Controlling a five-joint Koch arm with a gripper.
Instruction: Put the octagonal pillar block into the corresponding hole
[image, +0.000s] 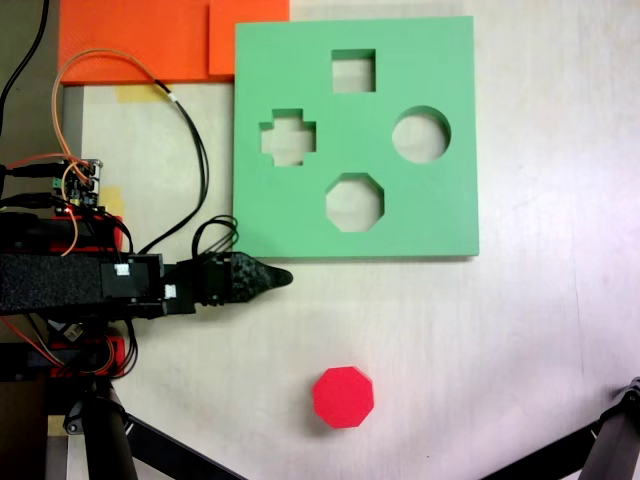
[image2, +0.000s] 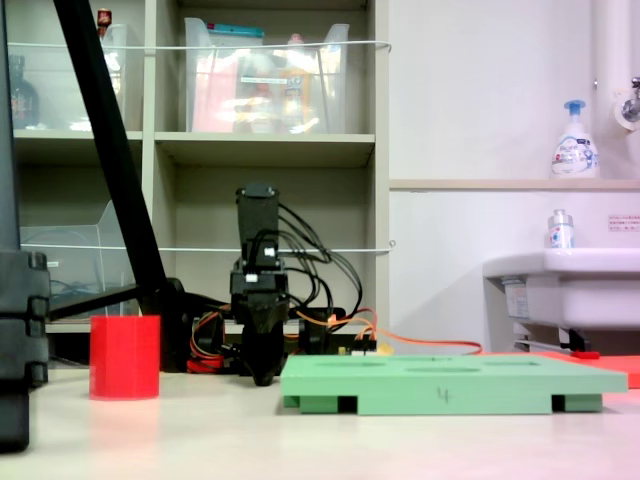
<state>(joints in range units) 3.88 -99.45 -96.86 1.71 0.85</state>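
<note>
The octagonal pillar block (image: 343, 397) is a bright red foam prism standing upright on the pale table, low in the first exterior view; in the second exterior view the block (image2: 124, 357) stands at the left. The green foam board (image: 420, 215) lies flat above it, and the corresponding hole (image: 354, 202) is its eight-sided cutout near the board's lower edge. My black gripper (image: 280, 278) points right, just below the board's lower left corner, its jaws together with nothing between them. In the second exterior view the gripper (image2: 263, 372) hangs tip down, close to the table.
The board (image2: 452, 384) also has a square cutout (image: 353, 71), a cross cutout (image: 288, 137) and a round cutout (image: 420, 135). Orange foam sheets (image: 150, 40) lie at the top left. Wires and a circuit board (image: 82, 183) sit by the arm's base. Black tripod legs (image: 600, 440) cross the bottom corners.
</note>
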